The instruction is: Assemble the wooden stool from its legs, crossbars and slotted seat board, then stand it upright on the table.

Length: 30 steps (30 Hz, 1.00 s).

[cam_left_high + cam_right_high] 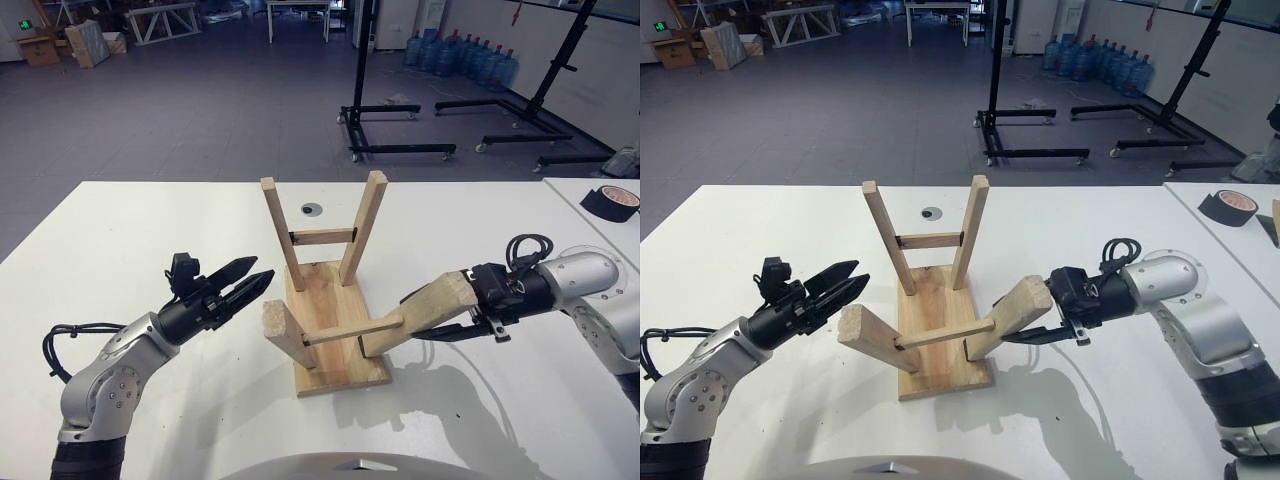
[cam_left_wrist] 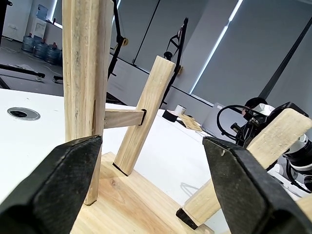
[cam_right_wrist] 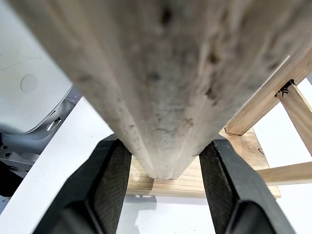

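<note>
We see the stool lying upside down at the middle of the white bench (image 1: pixel 150 230), its slotted seat board (image 1: pixel 345 372) flat on the surface and all four legs pointing up. The two far legs (image 1: pixel 282 232) stand nearly upright, joined by a short crossbar (image 1: pixel 324 237). The two near legs splay outward and are linked by a second crossbar (image 1: pixel 350 331).

The right claw (image 1: pixel 440 322) is clamped on the near right leg (image 1: pixel 425 312) — in the right wrist view its dark pads (image 3: pixel 112 170) press against both sides of the wood, high on the leg and away from the board.

The left claw (image 1: pixel 258 272) hangs above the bench with its fingers parted, empty. It points at the stool from the robot's left, near the top of the near left leg (image 1: pixel 287 335) but not touching it — we see bare bench between them.

A roll of black tape (image 1: pixel 610 201) lies on the neighbouring table at far right, and a round grommet (image 1: pixel 313 209) sits in the bench behind the stool.
</note>
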Each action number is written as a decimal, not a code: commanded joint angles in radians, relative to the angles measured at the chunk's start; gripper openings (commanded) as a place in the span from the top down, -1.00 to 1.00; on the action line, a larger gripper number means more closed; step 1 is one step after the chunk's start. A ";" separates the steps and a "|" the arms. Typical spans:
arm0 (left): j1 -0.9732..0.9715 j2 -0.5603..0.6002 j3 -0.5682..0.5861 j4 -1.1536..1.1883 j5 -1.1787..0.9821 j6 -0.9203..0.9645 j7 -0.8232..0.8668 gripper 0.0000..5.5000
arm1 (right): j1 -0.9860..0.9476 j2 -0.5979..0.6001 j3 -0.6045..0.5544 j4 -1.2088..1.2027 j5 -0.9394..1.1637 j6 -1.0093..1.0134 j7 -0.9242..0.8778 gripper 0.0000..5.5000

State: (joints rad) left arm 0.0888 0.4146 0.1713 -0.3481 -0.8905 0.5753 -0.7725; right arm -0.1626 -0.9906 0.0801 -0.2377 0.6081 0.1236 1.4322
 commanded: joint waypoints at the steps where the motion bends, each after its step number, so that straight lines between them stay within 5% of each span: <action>1: 0.007 -0.003 -0.019 -0.007 0.033 -0.016 0.007 -0.37 | 0.071 0.002 0.129 0.015 -0.156 0.059 -0.026 0.27; 30: 0.028 -0.045 -0.093 0.002 0.110 -0.067 0.026 -0.37 | -0.112 0.030 0.332 0.146 -0.187 0.135 0.067 0.27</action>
State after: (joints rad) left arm 0.1433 0.3558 0.0817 -0.3493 -0.7957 0.5050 -0.7480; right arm -0.3716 -0.9866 0.2522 -0.1354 0.5919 0.2154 1.4765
